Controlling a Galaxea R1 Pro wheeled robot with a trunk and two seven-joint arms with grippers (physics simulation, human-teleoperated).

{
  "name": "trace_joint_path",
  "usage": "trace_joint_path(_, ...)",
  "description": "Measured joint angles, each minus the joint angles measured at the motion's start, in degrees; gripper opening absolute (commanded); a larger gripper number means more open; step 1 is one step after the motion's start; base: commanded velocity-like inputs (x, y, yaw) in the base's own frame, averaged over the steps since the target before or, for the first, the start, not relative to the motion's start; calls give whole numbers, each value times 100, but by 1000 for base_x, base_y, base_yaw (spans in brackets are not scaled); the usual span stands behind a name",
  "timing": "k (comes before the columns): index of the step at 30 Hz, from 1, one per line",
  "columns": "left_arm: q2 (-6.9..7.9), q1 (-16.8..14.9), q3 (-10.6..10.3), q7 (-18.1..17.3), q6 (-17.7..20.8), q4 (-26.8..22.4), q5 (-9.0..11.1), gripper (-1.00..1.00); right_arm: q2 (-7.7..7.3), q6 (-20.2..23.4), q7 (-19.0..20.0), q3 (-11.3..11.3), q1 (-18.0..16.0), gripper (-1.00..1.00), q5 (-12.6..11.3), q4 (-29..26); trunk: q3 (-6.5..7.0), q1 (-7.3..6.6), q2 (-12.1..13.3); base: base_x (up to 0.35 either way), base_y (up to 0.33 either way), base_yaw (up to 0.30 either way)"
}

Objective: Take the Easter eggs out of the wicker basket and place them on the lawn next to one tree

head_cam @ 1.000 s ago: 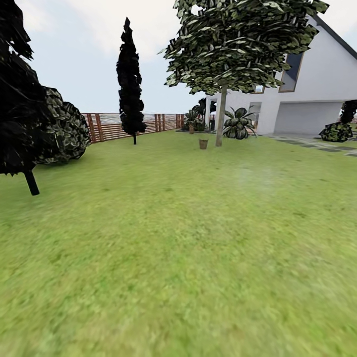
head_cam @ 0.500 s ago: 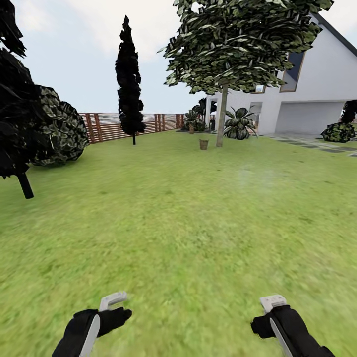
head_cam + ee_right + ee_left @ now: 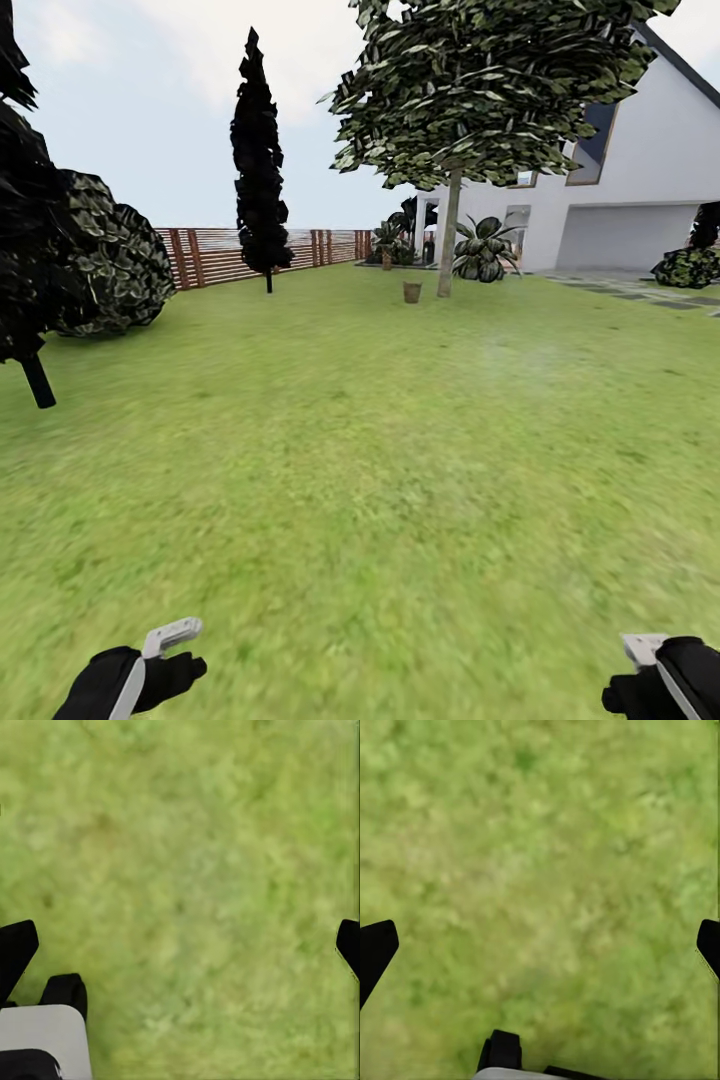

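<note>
Far ahead on the lawn (image 3: pixel 380 450) stands the small brown wicker basket (image 3: pixel 411 291), just left of the grey-brown trunk of the broad-leaved tree (image 3: pixel 447 235). The Easter eggs cannot be made out at this distance. My left gripper (image 3: pixel 172 652) sits at the bottom left of the head view and my right gripper (image 3: pixel 645 665) at the bottom right, both low over the grass. In the left wrist view the left gripper (image 3: pixel 540 945) has its fingers spread wide over bare grass. The right gripper (image 3: pixel 180 945) is equally open, with nothing between its fingers.
A dark cypress (image 3: pixel 258 150) stands at the back left before a wooden fence (image 3: pixel 215 255). A dark tree (image 3: pixel 25 250) and a leafy bush (image 3: pixel 115 260) crowd the left side. A white house (image 3: pixel 630 190), spiky palms (image 3: pixel 483 248) and paving (image 3: pixel 640 292) lie beyond the tree.
Both arms came into view from below, then spread outward and sank toward the lower corners. The camera has crept slightly forward, so the left trees have slid outward.
</note>
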Motion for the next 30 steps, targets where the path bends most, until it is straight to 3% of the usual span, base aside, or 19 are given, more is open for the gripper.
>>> trace_joint_path(6, -31, -4, -33, 1, 16, 9, -13, 100, 162, -37, -116, 1, 0, 100, 49, -22, 0, 0, 0, 338, 0, 0)
trace_joint_path(10, -126, -8, -72, 4, 1, -6, -16, 100, 470, -95, -596, 3, 0, 100, 53, -28, 0, 0, 0, 338, 0, 0)
trace_joint_path(13, -175, -26, -76, 6, 1, 50, -32, 100, 607, -306, -1040, 14, -48, 100, 53, -21, 0, 0, 0, 338, 0, 0)
trace_joint_path(16, -374, -200, -80, 34, 4, 366, -24, 100, 691, -210, -1269, 19, -483, 100, 27, 107, 1, 0, 0, 338, 0, 0)
trace_joint_path(17, -482, -246, -82, 51, 5, 419, -32, 100, 715, -143, -1282, 24, -652, 100, 19, 273, 0, 0, 0, 338, 0, 0)
trace_joint_path(18, -635, -312, -99, 82, -1, 479, -32, 100, 836, -88, -1296, 50, -1009, 100, 9, 775, 1, 0, 1, 338, 0, 0)
trace_joint_path(22, -769, -414, -99, 98, -10, 568, -70, 100, 1009, -292, -1306, 78, -1317, 100, 57, 1359, 0, 0, 0, 338, 0, 0)
trace_joint_path(25, -785, -660, -100, 105, -140, 1199, -72, 100, 1042, -354, -1314, 81, -1346, 100, 67, 1456, 0, 0, 0, 338, 0, 0)
trace_joint_path(29, -795, -1295, -106, 113, -973, 2578, -71, 100, 1156, -369, -1331, 129, -1353, 100, 66, 1562, 0, 0, 0, 338, 0, 0)
trace_joint_path(30, -784, -1379, -103, 112, -1026, 2703, -75, 100, 1167, -370, -1333, 149, -1353, 100, 70, 1575, 0, 0, 0, 339, 0, 0)
